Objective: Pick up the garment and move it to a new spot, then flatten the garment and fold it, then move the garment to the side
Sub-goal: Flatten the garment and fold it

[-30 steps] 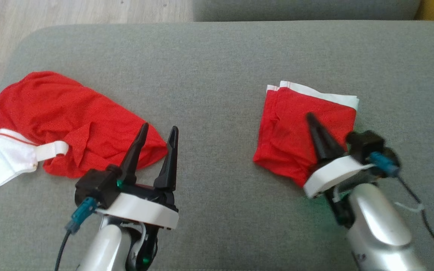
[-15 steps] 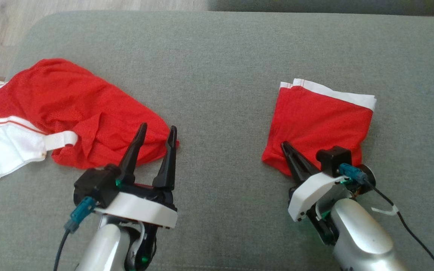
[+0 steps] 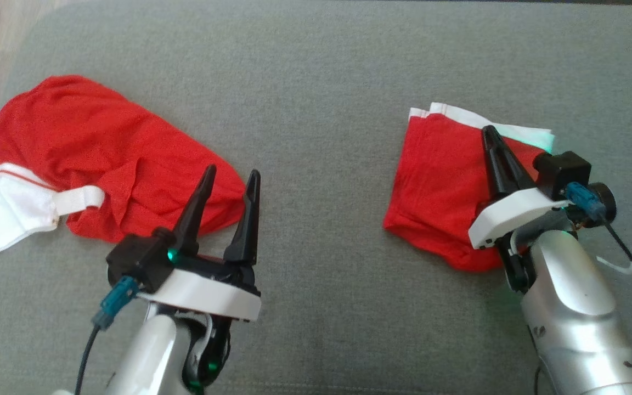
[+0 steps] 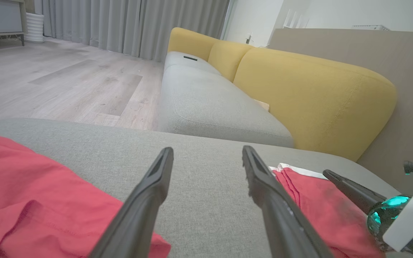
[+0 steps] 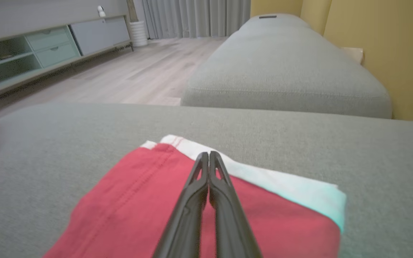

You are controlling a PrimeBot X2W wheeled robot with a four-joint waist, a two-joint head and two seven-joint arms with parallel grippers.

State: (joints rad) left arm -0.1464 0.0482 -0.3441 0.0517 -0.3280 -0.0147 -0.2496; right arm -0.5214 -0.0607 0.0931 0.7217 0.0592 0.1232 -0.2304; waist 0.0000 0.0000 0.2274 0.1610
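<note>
Well, from the head camera I saw the folded red garment [image 3: 436, 181] lying on the right of the grey cushion [image 3: 316, 66], its white band [image 3: 519, 131] along the far edge. The right gripper [image 3: 487, 131] lay over that garment with its two fingers pressed together, tips near the white band; I could not tell whether they touched the cloth. The left gripper [image 3: 233, 171] stood with its fingers spread wide and nothing between them, tips just at the near corner of a crumpled red garment [image 3: 102, 159] that sprawled on the cushion's left, well apart from the folded one. Along the left wrist camera, the left gripper [image 4: 207, 150] gaped over bare grey fabric, the crumpled red garment [image 4: 31, 190] at lower left and the folded red garment [image 4: 317, 211] at lower right, with the right gripper [image 4: 328, 175] reaching across it. A yellow backrest [image 4: 310, 96] and a wood floor [image 4: 66, 82] showed beyond. On the right wrist camera, the right gripper [image 5: 206, 156] was fully closed and gripped no cloth that I could see; the folded red garment [image 5: 131, 200] lay flat beneath it, the white band [image 5: 281, 186] just past the tips.
</note>
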